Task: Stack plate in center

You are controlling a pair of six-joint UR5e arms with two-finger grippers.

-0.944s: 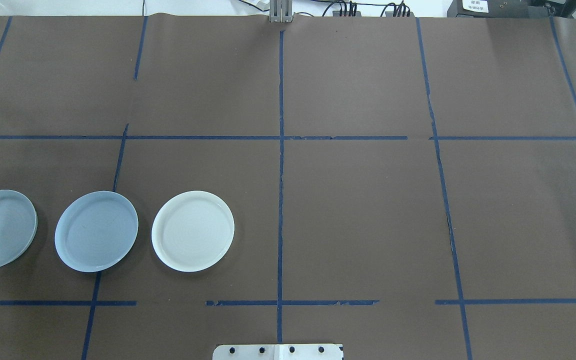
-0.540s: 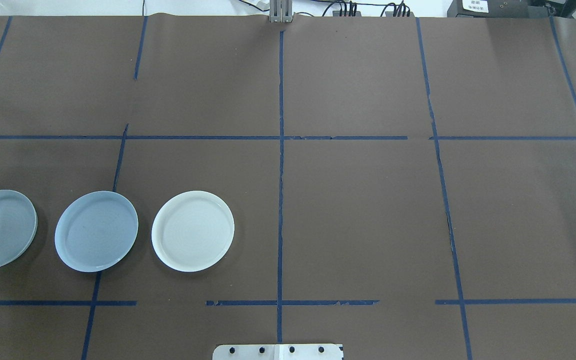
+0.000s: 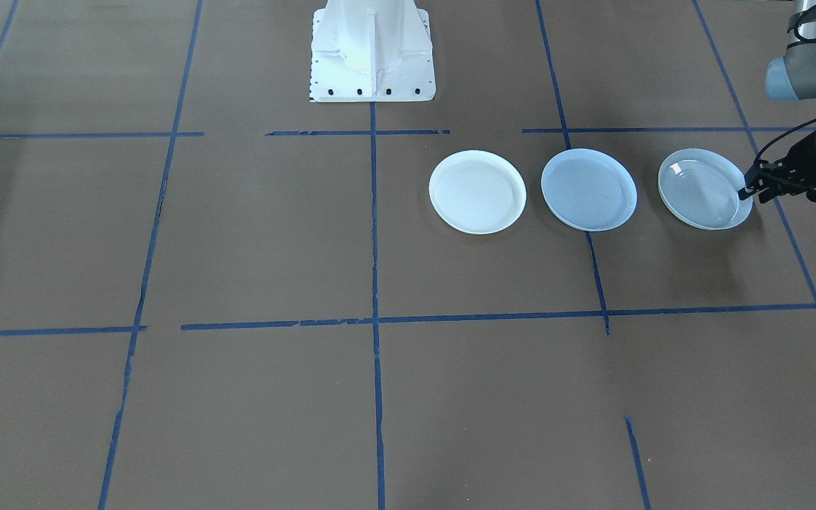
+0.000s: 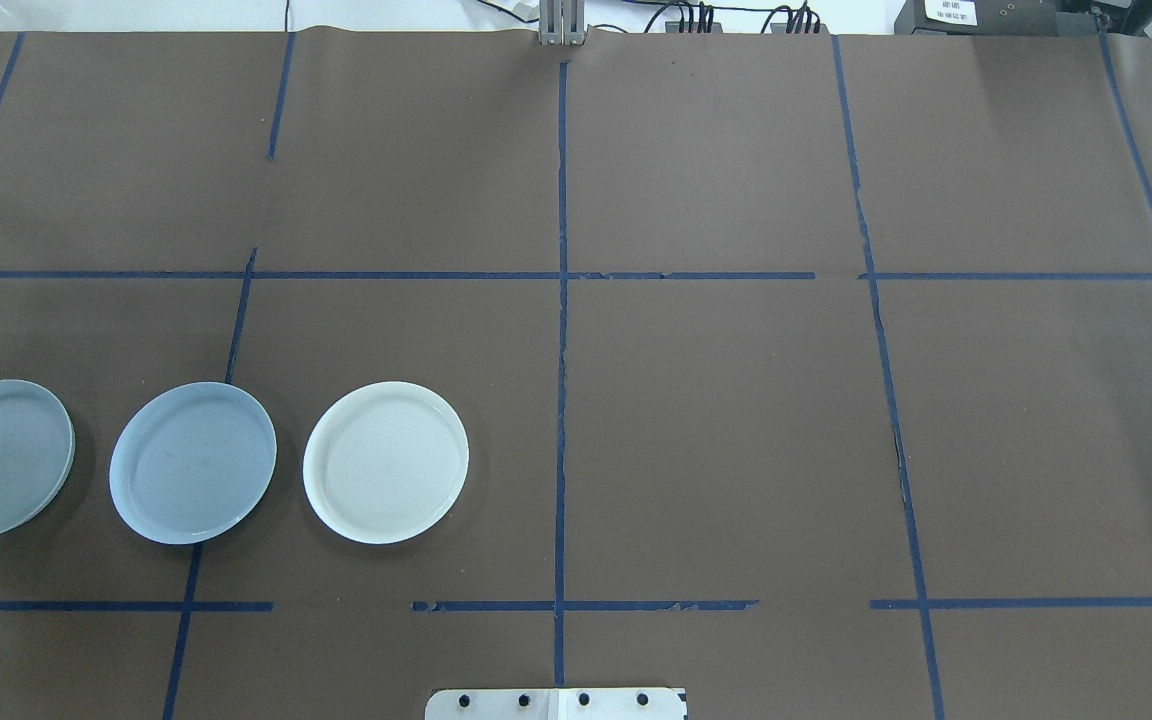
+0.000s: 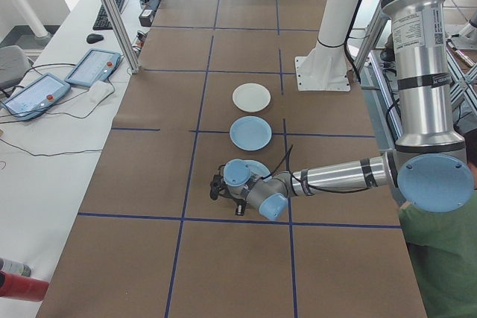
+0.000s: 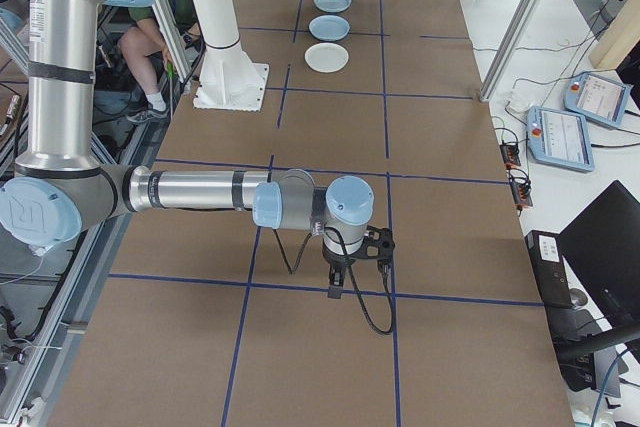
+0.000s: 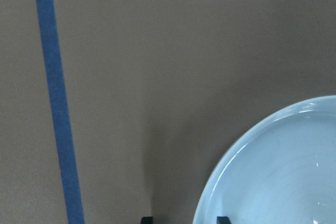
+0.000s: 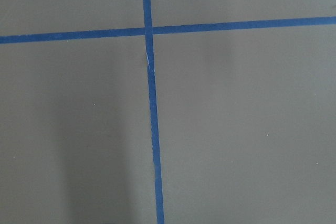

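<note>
Left gripper (image 3: 746,190) spread, straddling ringed plate (image 3: 704,189) rim at 3 o'clock. Shallow bite: plate may slip or tilt before reaching center plate (image 3: 588,190). Right gripper: empty, over bare table.

No readable text is showing. A white label (image 4: 950,11) on a dark box at the table's far edge is displaying print too small to read.

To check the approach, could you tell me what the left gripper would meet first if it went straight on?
Probably the ringed plate, at its rim: the left gripper is open with a fingertip on either side of it, though depth is unclear.
</note>
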